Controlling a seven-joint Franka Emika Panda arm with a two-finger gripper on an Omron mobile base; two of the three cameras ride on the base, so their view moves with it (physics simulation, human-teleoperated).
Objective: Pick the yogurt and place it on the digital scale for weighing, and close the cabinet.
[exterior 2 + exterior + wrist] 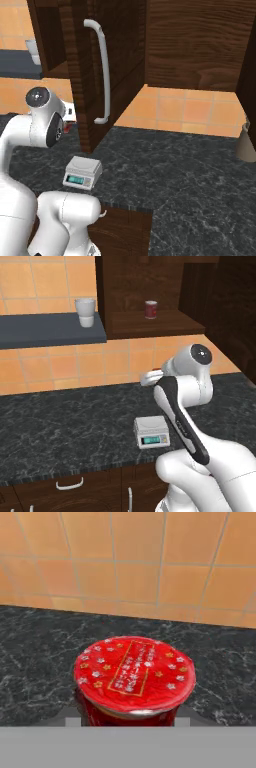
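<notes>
Gripper [69, 123] first, from the right base view: it sits high beside the arm's elbow joint, with a sliver of the red yogurt [66, 129] under it, well clear of the counter [180, 170]. Since the cup hangs in the air there, I judge the jaws to be clamped on it. The scale [82, 171] lies below and a little toward the camera, near the counter's front edge. The cabinet door [122, 60] stands swung out just beside the hand, its bar handle [103, 70] facing the camera. The carry should therefore go down and away from the door, not sideways into it.

From the left base view, the forearm hides the cup. The scale [151, 432] shows plainly, its plate bare and its display facing the front edge. The red can [151, 309] inside the open cabinet [150, 291] and the white cup [85, 312] on the shelf [50, 330] are not part of this job.

The hand view looks down on the yogurt's lid [134, 674], level and centred, with counter and tiled wall [140, 562] behind. To do this step well, keep the cup upright. Bring the hand over until the plate is under the lid, then lower it straight down. The plate is wider than the cup, so aim for its middle. Let go only once the base rests flat, then turn to the door.
</notes>
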